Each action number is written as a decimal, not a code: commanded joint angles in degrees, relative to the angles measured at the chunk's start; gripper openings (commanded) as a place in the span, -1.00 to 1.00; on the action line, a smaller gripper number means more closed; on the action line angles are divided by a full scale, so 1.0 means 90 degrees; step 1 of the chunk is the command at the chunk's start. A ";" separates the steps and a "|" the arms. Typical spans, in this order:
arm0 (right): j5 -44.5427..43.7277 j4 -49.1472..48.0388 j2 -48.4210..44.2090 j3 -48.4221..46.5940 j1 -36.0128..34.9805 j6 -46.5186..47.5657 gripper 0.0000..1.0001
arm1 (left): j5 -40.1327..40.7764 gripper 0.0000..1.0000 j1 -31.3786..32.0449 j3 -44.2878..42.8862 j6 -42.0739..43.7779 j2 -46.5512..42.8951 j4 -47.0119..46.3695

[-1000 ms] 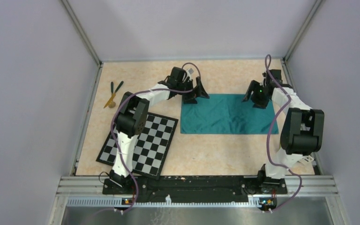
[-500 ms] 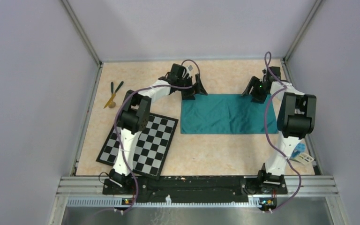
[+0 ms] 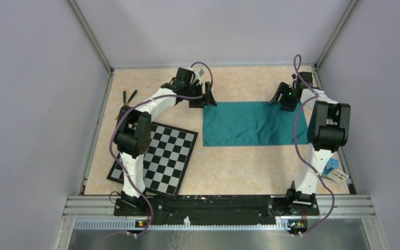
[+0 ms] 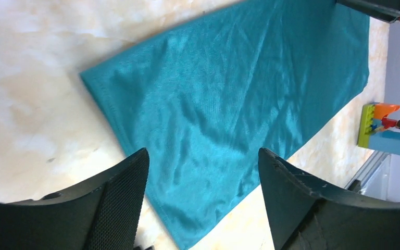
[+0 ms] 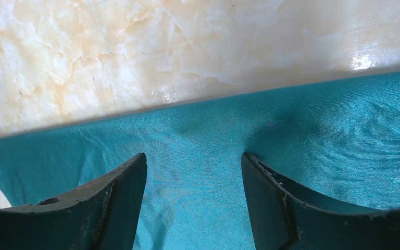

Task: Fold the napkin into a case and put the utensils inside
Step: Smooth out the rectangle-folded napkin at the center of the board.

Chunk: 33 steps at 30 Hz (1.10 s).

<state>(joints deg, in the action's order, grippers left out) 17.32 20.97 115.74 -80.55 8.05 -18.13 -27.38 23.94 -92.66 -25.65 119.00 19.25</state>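
Teal-green cloth, the napkin [image 3: 255, 124], lies flat as a wide oblong in the middle of the surface [image 3: 239, 166], its long edges running left to right. It is not yet a narrow case. That shape suggests at most one fold has been made, though no layered edge shows clearly.

The left hand [image 3: 204, 100] hovers at the far left corner of the napkin [image 4: 229, 94]. Its fingers are spread wide with nothing between them, and the cloth's corner and left edge lie under the gap. The right hand [image 3: 286, 99] stands near the far right corner, also spread and empty. In its wrist view the fingers [image 5: 120, 198] sit just inside the far edge of the napkin [image 5: 302, 156].

The two hands are paired along one edge, probably so that both far corners can be pinched together and drawn toward the near edge. That would keep the fold square.

The utensils [image 3: 129, 96] wait at the far left, well apart from the cloth and partly hidden behind the left arm. A checkerboard mat [image 3: 159, 156] lies near left, and toy blocks [image 3: 334, 170] sit at the near right edge.
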 commanded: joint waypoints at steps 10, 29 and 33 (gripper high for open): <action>0.0084 -0.0230 -0.0425 0.0309 -0.0006 0.0002 0.32 | -0.0072 0.16 -0.0551 0.0174 0.0027 0.0256 -0.0160; 0.0051 -0.0325 -0.0727 0.0421 -0.0006 -0.0057 0.32 | -0.0334 -0.39 -0.0552 -0.0069 -0.0196 0.0821 -0.0594; 0.0053 -0.0331 -0.0815 0.0428 -0.0004 -0.0074 0.32 | -0.0342 -0.48 -0.0551 -0.0220 -0.0168 0.0890 -0.0584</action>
<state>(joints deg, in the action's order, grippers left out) 18.04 18.94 112.55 -77.12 8.05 -18.28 -29.36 18.96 -91.35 -27.29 126.72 16.62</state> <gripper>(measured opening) 0.660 0.285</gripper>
